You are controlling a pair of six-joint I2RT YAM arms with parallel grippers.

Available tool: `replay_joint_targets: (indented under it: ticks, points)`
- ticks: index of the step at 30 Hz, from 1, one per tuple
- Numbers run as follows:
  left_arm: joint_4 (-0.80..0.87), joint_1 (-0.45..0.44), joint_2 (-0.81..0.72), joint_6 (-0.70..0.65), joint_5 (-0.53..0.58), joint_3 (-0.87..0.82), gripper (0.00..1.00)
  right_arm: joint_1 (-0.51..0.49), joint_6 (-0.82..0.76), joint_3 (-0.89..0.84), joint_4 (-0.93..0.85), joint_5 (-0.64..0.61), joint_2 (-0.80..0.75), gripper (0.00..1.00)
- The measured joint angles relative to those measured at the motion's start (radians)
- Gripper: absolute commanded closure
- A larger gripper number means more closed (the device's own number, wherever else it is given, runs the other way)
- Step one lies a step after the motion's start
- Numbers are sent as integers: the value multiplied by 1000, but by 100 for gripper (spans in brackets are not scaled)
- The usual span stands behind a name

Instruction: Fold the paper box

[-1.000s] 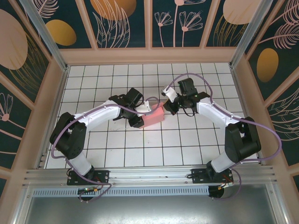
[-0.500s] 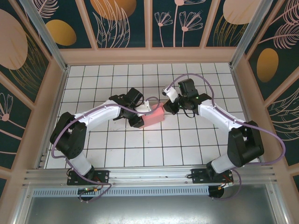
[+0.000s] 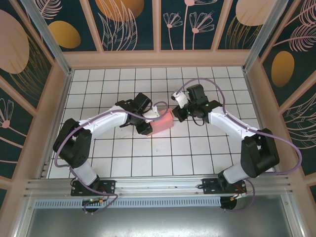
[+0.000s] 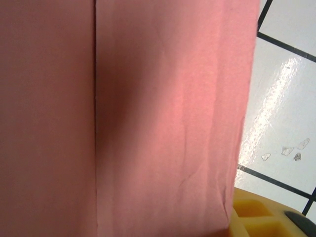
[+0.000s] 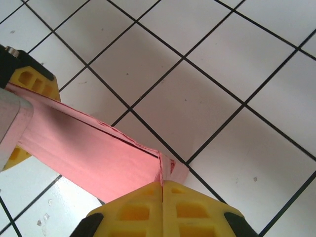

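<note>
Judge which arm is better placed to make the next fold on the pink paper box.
Right, probably. The right gripper, fingertips shut, sits at the free end corner of the paper box, while the left gripper is clamped across the other end, steadying it.

pink paper box (image 3: pixel 163 122) — yellow fingertips (image 5: pixel 133 210), white dark-lined tiles (image 5: pixel 197 98), perhaps scuffed

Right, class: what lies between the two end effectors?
The paper box, seen in the top view: the left end effector grips its left side, and the right end effector is shut on its right corner.
</note>
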State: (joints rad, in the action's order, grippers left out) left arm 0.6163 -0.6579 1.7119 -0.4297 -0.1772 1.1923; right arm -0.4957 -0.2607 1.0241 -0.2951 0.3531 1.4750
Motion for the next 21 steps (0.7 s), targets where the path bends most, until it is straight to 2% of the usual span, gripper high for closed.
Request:
replay_joint_targets:
  ticks: [11,21]
  points:
    - [4,0,31,29,-11,35,58,-32,244,-106,130,-96,-79,100]
    - [16,-2,60,51,-20,70,56,-73,302,-208,262,-200,-122,100]
